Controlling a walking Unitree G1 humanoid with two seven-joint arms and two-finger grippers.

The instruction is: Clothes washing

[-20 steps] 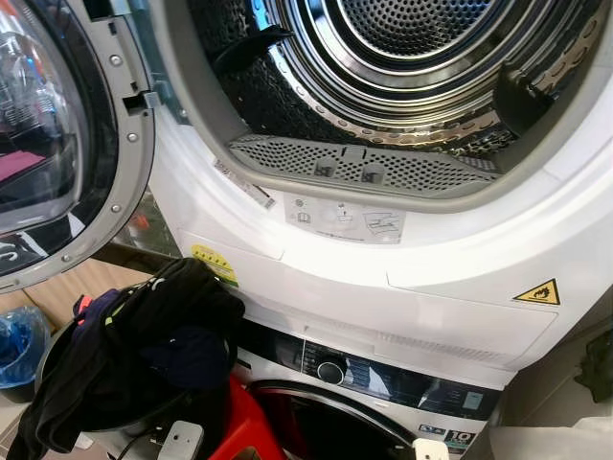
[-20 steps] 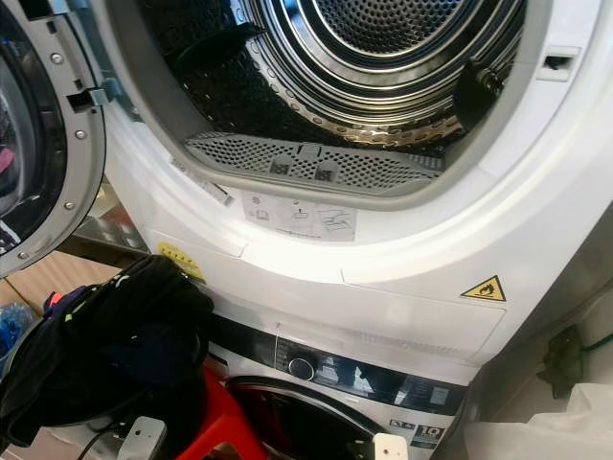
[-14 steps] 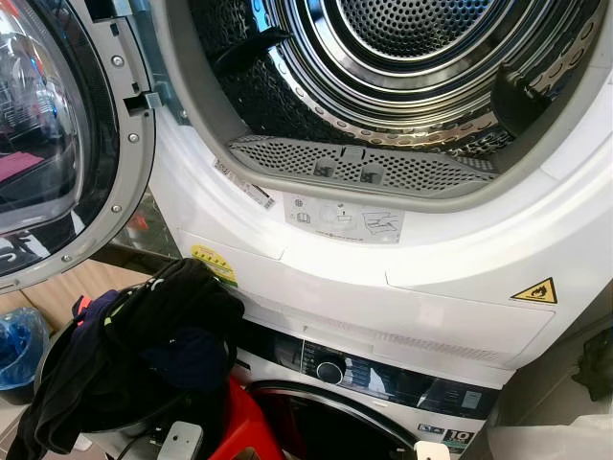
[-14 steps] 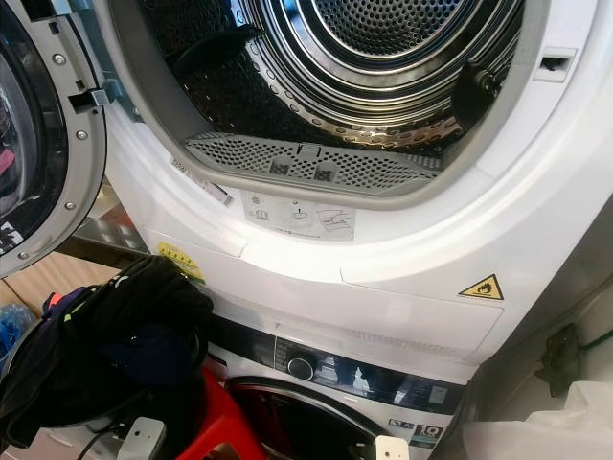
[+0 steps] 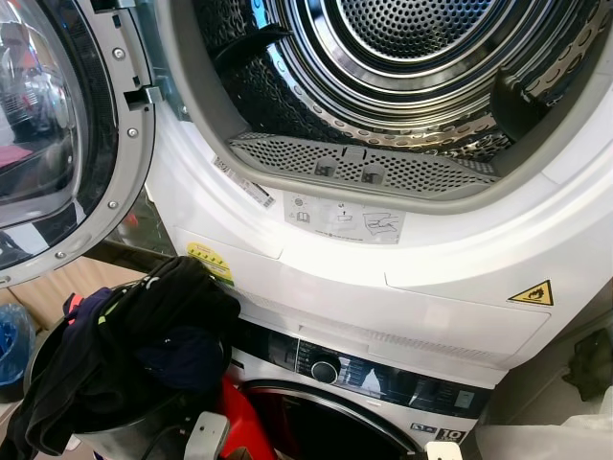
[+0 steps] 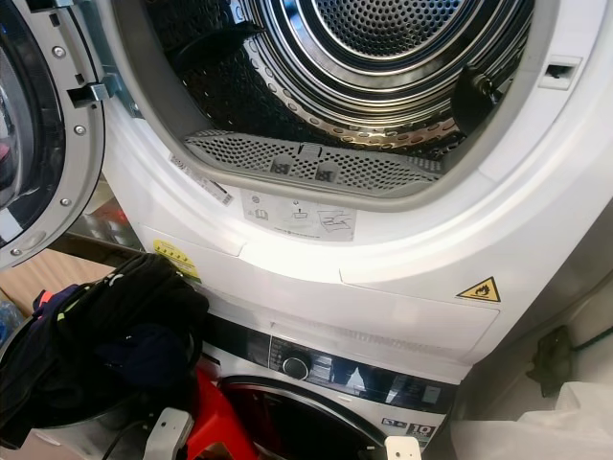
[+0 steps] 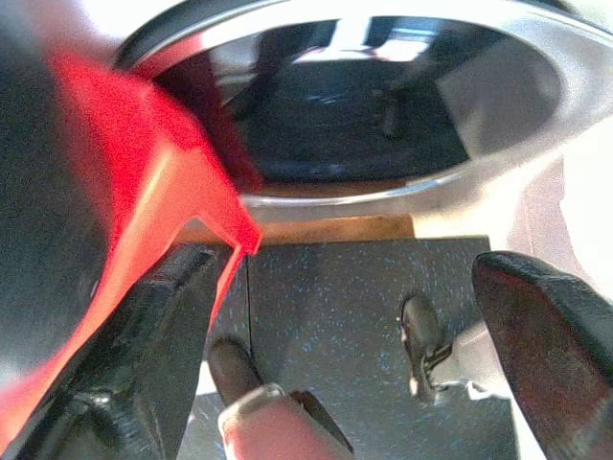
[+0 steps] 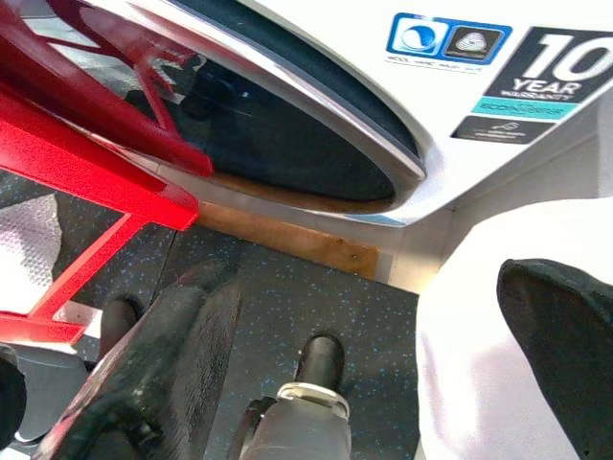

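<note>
I see the dryer drum [image 5: 421,57] open above dark clothes [image 5: 144,335]; my left claw [image 7: 345,326] and right claw [image 8: 374,355] hang spread apart.

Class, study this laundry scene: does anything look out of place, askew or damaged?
The dark clothes are heaped above the rim of their bucket, one piece trailing over its side. The upper machine's door stands open on an empty drum. Nothing looks damaged or spilled.

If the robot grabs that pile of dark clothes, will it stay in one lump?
Probably not. The dark clothes look soft and floppy, already drooping over the bin's edge. One grab would likely lift a piece or two, trailing others, and the heap seems light.
</note>
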